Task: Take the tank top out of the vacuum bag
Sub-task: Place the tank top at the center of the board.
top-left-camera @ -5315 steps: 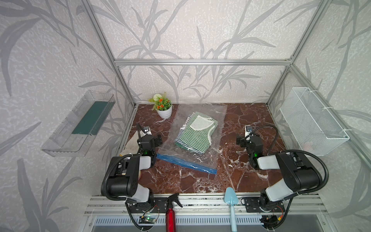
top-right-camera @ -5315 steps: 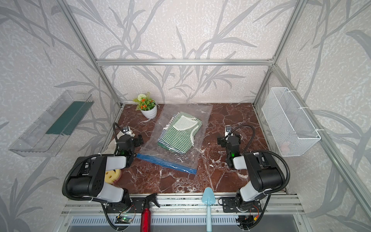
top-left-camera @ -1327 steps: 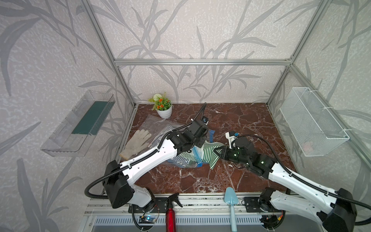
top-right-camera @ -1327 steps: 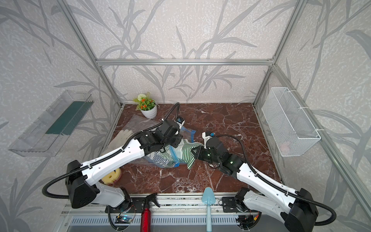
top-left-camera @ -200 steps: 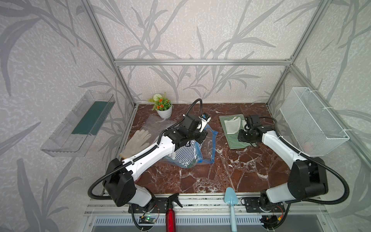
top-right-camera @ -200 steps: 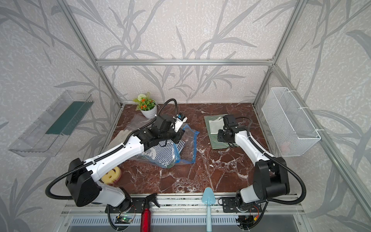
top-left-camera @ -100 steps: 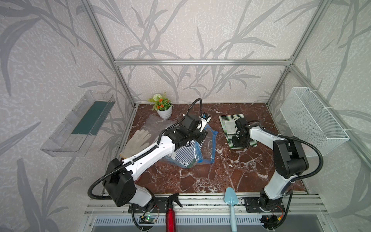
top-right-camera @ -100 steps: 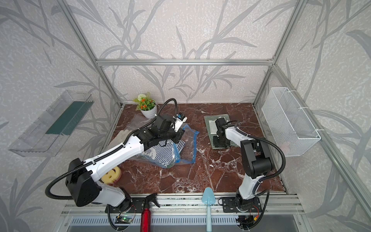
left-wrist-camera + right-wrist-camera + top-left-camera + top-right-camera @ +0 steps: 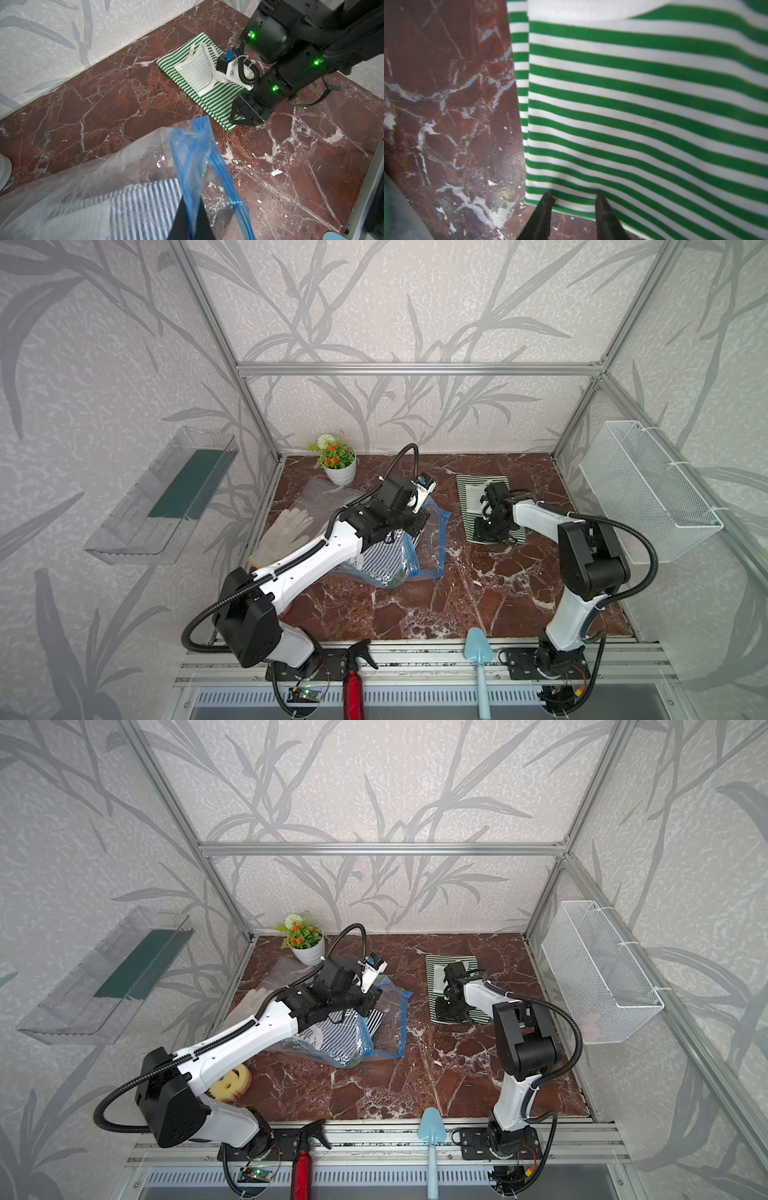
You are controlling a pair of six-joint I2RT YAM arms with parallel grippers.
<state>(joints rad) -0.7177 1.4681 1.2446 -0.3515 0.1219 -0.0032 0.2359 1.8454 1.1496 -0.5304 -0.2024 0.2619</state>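
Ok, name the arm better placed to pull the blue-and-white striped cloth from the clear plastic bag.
Right, probably: the right gripper is part open over the green-striped tank top; the left gripper is shut on the bag.

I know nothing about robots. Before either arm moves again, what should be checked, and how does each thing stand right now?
1. The green-and-white striped tank top lies wholly outside the clear crinkly plastic vacuum bag, flat on the red marble table: ok.
2. The right tool is open, no cloth pinched: not ok, it is part shut with cloth between its tips.
3. The right tool's tips are clear of the tank top's edge: not ok.
4. The left tool is shut on the bag's blue zip strip: ok.
5. The blue-and-white striped garment is inside the bag: ok.
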